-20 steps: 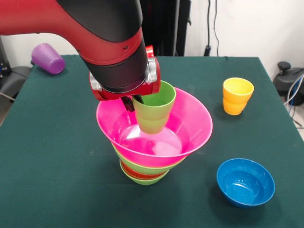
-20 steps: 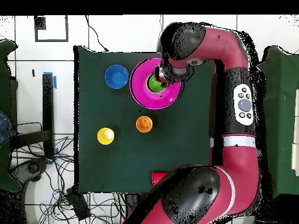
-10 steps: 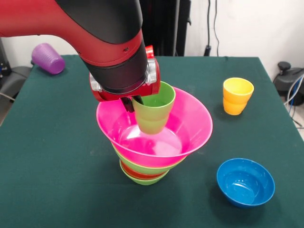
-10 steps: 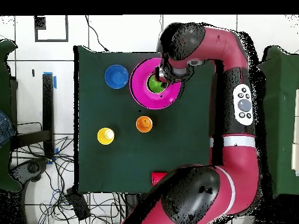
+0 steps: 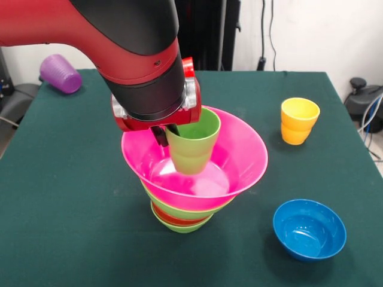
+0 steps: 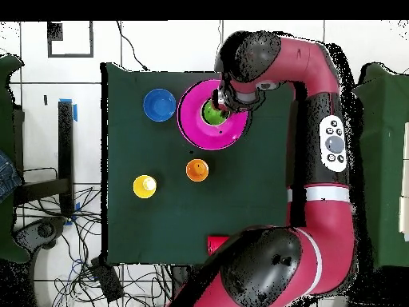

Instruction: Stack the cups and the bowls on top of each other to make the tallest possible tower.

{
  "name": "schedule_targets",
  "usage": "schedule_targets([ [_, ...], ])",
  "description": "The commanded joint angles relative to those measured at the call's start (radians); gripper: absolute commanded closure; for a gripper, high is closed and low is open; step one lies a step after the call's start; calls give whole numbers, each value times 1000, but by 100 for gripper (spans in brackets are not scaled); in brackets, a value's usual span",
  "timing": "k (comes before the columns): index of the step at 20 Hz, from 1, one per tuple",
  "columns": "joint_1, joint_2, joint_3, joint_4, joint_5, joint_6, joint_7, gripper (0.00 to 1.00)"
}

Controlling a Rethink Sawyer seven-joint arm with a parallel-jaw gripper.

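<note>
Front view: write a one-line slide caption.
End effector holds a light green cup inside the pink bowl topping the tower of nested bowls; blue bowl and yellow cup wait aside.

green tablecloth (image 5: 72, 179), cables (image 6: 72, 264), white wall (image 5: 311, 36)

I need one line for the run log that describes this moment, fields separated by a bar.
hand: shut on light green cup | cup: inside pink bowl, top of tower | blue bowl: apart on table

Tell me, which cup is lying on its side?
The purple cup, at a far corner of the table. The yellow cup stands upright, and the hand holds the green cup upright over the pink bowl.
</note>
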Motion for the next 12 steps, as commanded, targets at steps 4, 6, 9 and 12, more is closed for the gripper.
schedule_targets([
  [4, -8, 4, -9, 94, -21, -102, -238, 100],
  [6, -11, -1, -12, 105, -20, -111, -239, 100],
  [9, -18, -8, -16, 126, -14, -120, -233, 100],
  [12, -24, -14, -17, 146, -9, -126, -227, 100],
])
